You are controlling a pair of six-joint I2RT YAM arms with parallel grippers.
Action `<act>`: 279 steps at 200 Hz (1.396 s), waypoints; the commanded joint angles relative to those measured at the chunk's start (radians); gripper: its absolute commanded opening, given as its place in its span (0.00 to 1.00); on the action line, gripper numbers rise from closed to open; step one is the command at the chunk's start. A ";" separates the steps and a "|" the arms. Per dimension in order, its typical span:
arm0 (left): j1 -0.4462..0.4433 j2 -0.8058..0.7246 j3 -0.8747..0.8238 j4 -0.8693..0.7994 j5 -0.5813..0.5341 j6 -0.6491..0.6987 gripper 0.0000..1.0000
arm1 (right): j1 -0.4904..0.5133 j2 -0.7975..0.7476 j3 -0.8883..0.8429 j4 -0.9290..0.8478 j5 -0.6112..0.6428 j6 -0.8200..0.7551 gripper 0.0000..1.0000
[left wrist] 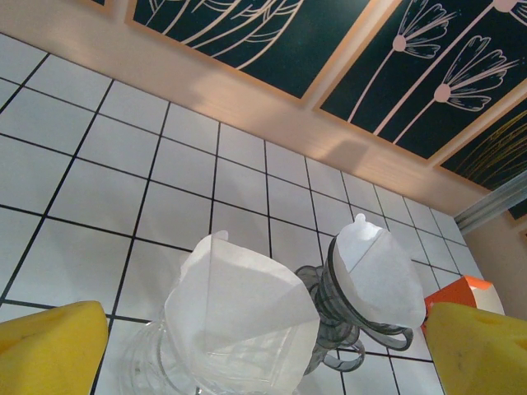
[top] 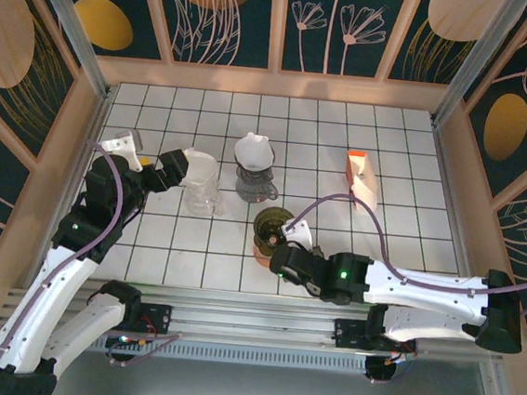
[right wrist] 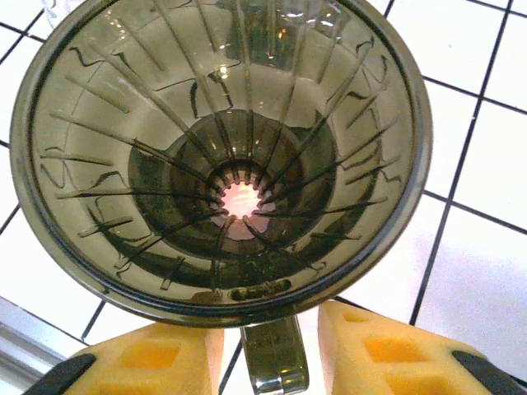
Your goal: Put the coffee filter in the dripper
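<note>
Closely, dripper handle [right wrist: 276, 372] between right pincer [right wrist: 268, 331] pads, slim gaps

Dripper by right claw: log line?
right claw open astride olive dripper handle | no filter inside | left claw open by filter in clear dripper

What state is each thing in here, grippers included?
Clear dripper: upright, paper filter inside.
Grey dripper: upright, second filter inside.
Dark dripper: upright, empty.
Left gripper: open, empty.
Right gripper: open, fingers flanking the dark dripper's handle.
</note>
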State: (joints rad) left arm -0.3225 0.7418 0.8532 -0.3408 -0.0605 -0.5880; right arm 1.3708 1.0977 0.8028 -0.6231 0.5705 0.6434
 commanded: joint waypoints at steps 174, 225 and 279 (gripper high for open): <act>-0.001 0.067 -0.020 0.140 0.151 -0.024 0.99 | -0.244 -0.093 0.072 0.179 0.113 -0.081 0.65; -0.036 0.121 -0.083 0.228 0.330 -0.051 0.92 | -0.491 -0.141 0.049 0.170 -0.057 -0.034 0.62; -0.275 0.250 -0.042 0.228 0.320 -0.037 0.84 | -0.580 -0.101 0.055 0.206 -0.092 -0.065 0.62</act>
State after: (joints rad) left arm -0.5415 0.9565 0.7822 -0.1493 0.2268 -0.6308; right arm 0.8101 0.9874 0.8635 -0.4614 0.5087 0.5823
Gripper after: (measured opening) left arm 0.861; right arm 0.620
